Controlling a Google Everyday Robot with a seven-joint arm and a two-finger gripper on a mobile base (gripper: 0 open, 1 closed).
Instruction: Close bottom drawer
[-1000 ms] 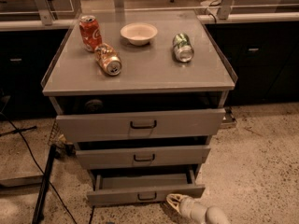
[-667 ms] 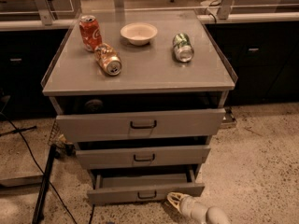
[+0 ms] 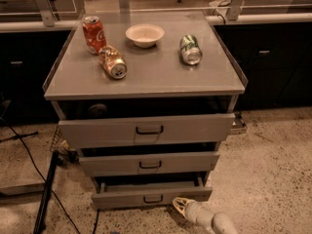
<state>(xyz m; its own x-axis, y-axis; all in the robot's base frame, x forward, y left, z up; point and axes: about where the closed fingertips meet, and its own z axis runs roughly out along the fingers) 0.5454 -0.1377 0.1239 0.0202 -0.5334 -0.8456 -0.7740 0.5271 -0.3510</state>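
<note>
The bottom drawer has been pushed in a little since earlier: the gripper (image 3: 181, 206), state not discernible, is poised just beside the half-open bottom drawer (image 3: 122, 199); an inward push is needed.

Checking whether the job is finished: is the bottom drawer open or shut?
Open. The bottom drawer sticks out, with a dark gap behind its front. The gripper is low by the front's right end.

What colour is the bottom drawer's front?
The bottom drawer is grey, seen in camera view; the gripper is near its right end.

Gripper (image 3: 180, 205) before bottom drawer (image 3: 146, 198), right end (lowest of three)
</note>
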